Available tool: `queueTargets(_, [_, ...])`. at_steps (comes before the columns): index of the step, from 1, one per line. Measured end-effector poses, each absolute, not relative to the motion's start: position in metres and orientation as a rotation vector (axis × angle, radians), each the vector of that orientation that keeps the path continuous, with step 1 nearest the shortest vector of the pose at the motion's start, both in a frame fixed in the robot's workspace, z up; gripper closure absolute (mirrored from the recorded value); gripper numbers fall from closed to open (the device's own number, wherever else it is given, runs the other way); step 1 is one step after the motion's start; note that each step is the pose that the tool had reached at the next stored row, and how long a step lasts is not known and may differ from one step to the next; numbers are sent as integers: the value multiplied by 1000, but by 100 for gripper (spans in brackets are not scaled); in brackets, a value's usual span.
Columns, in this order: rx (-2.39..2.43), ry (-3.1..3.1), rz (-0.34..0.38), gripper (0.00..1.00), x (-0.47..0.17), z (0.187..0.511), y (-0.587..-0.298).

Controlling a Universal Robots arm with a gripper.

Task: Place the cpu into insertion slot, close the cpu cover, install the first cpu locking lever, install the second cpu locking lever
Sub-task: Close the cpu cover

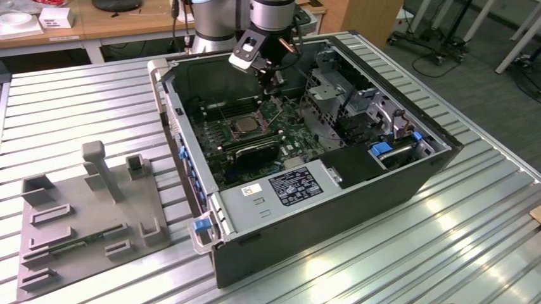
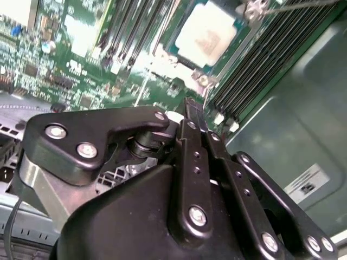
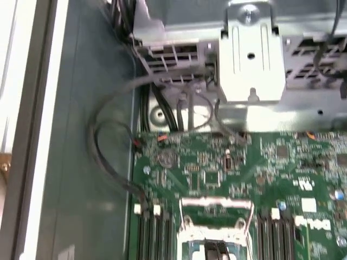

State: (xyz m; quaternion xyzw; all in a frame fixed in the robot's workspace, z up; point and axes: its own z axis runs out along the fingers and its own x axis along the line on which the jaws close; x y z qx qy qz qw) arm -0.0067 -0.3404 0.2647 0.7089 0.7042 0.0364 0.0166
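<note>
Hovering above cpu (image 2: 206, 33) lying in insertion slot (image 1: 245, 124), gripper (image 2: 190, 104) is seen pinched narrow, empty; cpu judged light, fragile, best taken by edges.

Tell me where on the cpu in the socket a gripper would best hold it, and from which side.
Probably by two opposite edges, coming from straight above the motherboard. The cpu lies flat in the insertion slot, so its thin sides sit low inside the rim and only its broad top face is open.
</note>
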Motion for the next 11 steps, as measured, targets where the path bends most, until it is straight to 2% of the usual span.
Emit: queueTargets(11, [2204,2190,113,89,19,265,-340])
